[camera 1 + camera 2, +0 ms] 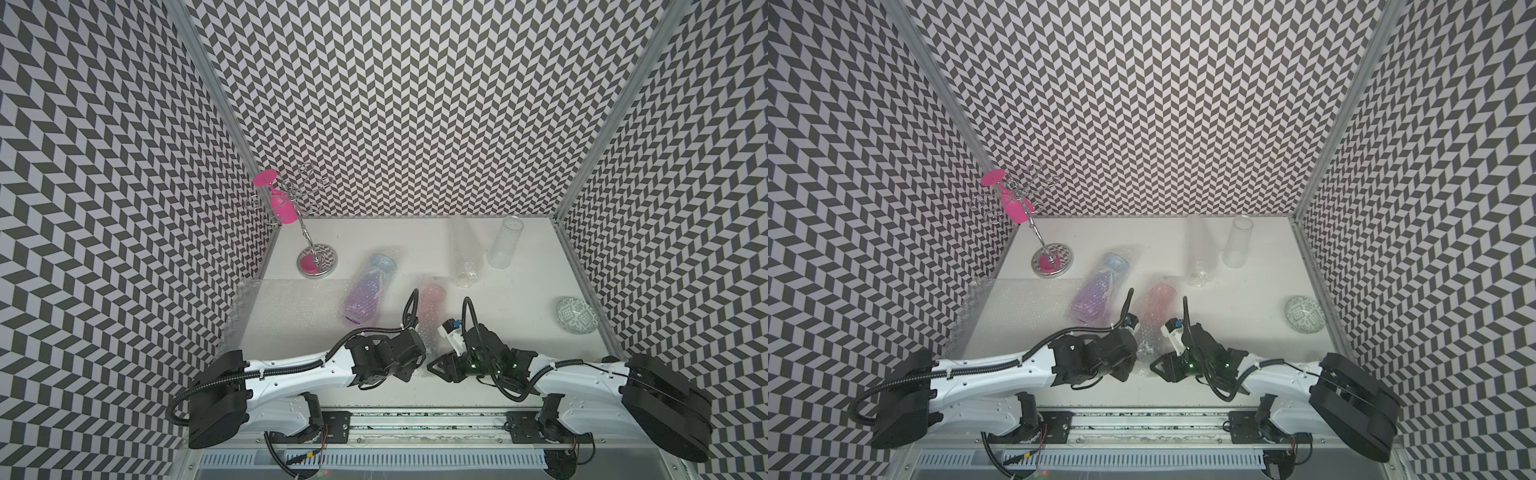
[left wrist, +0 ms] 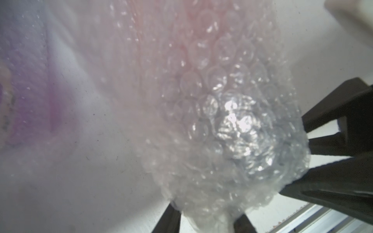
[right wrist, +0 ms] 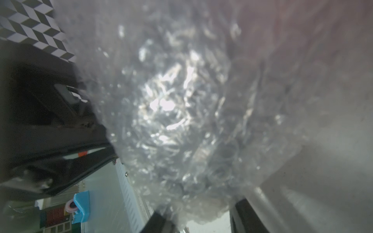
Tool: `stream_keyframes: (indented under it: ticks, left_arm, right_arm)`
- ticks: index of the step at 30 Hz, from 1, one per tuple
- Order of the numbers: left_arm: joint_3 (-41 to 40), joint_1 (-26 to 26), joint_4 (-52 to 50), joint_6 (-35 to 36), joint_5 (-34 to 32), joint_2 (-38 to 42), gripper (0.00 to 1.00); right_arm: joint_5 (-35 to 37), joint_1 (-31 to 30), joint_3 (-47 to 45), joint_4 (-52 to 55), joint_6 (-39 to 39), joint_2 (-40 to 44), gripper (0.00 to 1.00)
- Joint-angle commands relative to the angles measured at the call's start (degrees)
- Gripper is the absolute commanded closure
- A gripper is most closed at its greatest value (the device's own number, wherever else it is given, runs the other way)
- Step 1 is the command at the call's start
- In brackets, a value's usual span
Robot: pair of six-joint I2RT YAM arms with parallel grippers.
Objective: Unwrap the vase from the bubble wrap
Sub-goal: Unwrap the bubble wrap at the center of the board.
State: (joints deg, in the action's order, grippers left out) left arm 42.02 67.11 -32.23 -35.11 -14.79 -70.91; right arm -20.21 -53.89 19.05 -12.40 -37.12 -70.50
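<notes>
A pink vase (image 1: pixel 434 297) lies on the white table, rolled in clear bubble wrap (image 1: pixel 428 336) whose crumpled near end sticks out toward me. My left gripper (image 1: pixel 417 365) and right gripper (image 1: pixel 436 368) meet at that end from either side. In the left wrist view the bubble wrap (image 2: pixel 222 125) bunches between the left gripper's (image 2: pixel 205 222) two dark fingers and touches both. The right wrist view shows the same wad of bubble wrap (image 3: pixel 171 113) between the right gripper's (image 3: pixel 199 217) still-open fingers. Only a pink tint of the vase shows through.
A second wrapped vase, purple (image 1: pixel 365 291), lies just left of the pink one. A flat bubble wrap sheet (image 1: pixel 282 316) covers the table's left. Two clear vases (image 1: pixel 505 247) (image 1: pixel 463 253) stand at the back, a patterned dish (image 1: pixel 577 314) at right, a wire rack with a pink glass (image 1: pixel 278 203) back left.
</notes>
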Motion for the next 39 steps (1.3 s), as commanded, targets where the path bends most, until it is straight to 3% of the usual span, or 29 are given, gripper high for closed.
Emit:
stream_keyframes:
  ticks: [1, 5, 14, 17, 26, 31, 36, 39]
  left_arm:
    - [1.3, 0.2, 0.7, -0.4, -1.9, 0.1, 0.71]
    - [0.8, 0.1, 0.7, -0.7, -1.5, 1.3, 0.82]
    - [0.3, 0.1, 0.0, -1.2, 0.5, 3.9, 0.91]
    - [-0.4, 0.0, 0.5, -1.2, 2.6, 5.8, 0.98]
    - [-4.9, -1.3, 3.5, -0.9, 11.2, 11.9, 0.98]
    - [-6.4, -2.7, 5.2, -1.8, 14.8, 11.3, 0.98]
    - [-6.8, -2.6, 4.6, -3.1, 13.5, 11.8, 0.94]
    - [-6.7, -2.7, 3.8, -3.9, 12.4, 12.7, 0.84]
  right_arm:
    - [0.5, -0.3, 1.4, -2.2, 1.0, -0.3, 0.67]
    - [0.9, -0.3, 1.5, -1.6, 1.5, 0.3, 0.76]
    - [2.3, -0.3, 2.5, 1.8, 2.6, 1.6, 1.0]
    - [4.0, -0.3, 2.4, 3.5, 2.8, 3.2, 1.0]
    - [9.2, -0.2, 1.4, 8.0, 2.5, 7.8, 1.0]
    - [10.8, -0.3, 1.1, 10.1, 1.6, 8.4, 1.0]
    - [12.4, -0.3, 1.1, 12.5, 1.2, 9.4, 1.0]
    - [13.6, -0.2, 1.0, 13.9, 0.9, 10.7, 1.0]
